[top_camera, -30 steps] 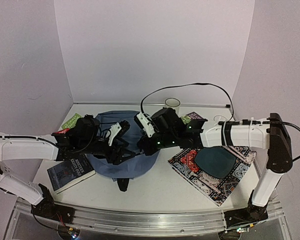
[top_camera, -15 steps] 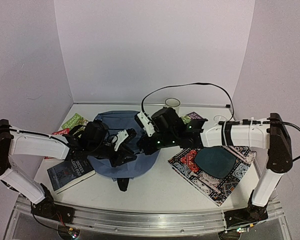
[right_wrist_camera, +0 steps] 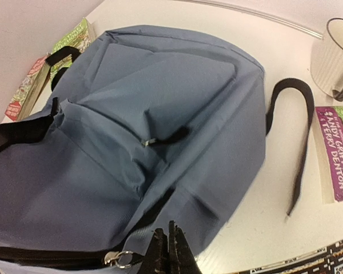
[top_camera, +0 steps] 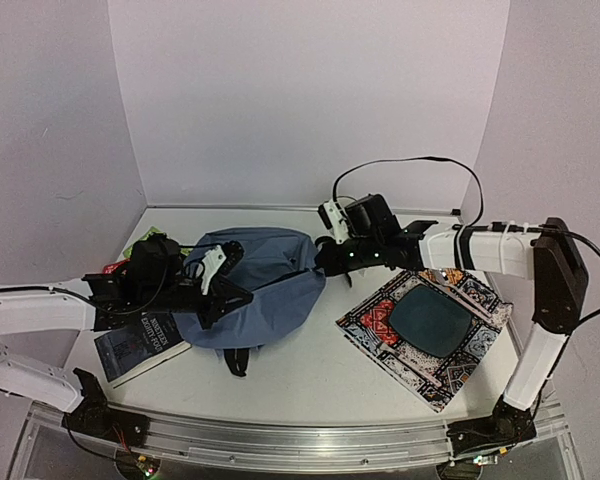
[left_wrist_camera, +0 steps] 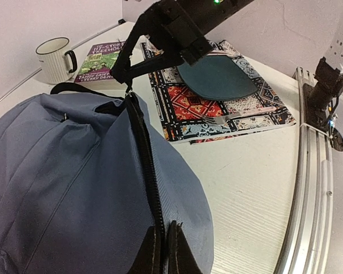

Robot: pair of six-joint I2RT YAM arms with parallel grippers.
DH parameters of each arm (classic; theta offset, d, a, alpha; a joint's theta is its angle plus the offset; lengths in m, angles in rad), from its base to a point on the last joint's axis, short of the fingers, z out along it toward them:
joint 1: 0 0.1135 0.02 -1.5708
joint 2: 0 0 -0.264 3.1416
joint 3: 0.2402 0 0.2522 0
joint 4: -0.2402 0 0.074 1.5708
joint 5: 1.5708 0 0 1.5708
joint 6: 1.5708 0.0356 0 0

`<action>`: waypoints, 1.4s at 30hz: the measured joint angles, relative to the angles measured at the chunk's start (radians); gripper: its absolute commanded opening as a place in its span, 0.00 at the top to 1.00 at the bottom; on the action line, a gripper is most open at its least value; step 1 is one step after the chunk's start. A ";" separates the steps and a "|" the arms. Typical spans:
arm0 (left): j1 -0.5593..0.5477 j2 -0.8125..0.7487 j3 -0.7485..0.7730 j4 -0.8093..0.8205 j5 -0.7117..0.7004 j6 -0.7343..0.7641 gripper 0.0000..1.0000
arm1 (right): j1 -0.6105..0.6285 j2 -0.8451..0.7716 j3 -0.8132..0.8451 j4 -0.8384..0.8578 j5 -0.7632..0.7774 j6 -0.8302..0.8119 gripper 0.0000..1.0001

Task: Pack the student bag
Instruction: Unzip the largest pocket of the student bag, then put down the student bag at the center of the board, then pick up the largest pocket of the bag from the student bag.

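Slate-blue soft fabric backpack (top_camera: 265, 290) lies on the white table (top_camera: 310, 385), left of centre, between the two arms, front pocket facing up.

Left gripper (left_wrist_camera: 163, 251): fingers pressed together, only a sliver between them, pinching the backpack's dark zip line (left_wrist_camera: 143, 154) at its near end. Holds the bag edge, nothing else.

Right gripper (right_wrist_camera: 168, 251): fingers fully closed at the other end of the same zip line, on the bag's right side. The fabric peaks up to its tips in the left wrist view. A metal pull ring (right_wrist_camera: 119, 260) sits just left of the tips; cannot tell if the pull itself or just the fabric is pinched.

One black strap (right_wrist_camera: 300, 131) trails off the bag's top onto the table.

Right of the bag, apart from it: a patterned red-and-black cloth mat (top_camera: 460, 365) with a dark teal plate (top_camera: 430, 318) on it and a metal fork (left_wrist_camera: 228, 117) beside the plate.

White enamel mug with a dark rim (left_wrist_camera: 54, 57) at the back, and a purple paperback (left_wrist_camera: 103, 57) just beside it.

Dark-covered book (top_camera: 140, 345) is at the bag's left, partly under the left arm. Green-covered book (right_wrist_camera: 71, 37) is behind the bag at the far left.
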 measured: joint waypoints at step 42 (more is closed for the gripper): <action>-0.003 0.310 0.246 -0.159 -0.064 -0.316 0.24 | 0.020 -0.032 -0.125 -0.010 -0.118 0.240 0.22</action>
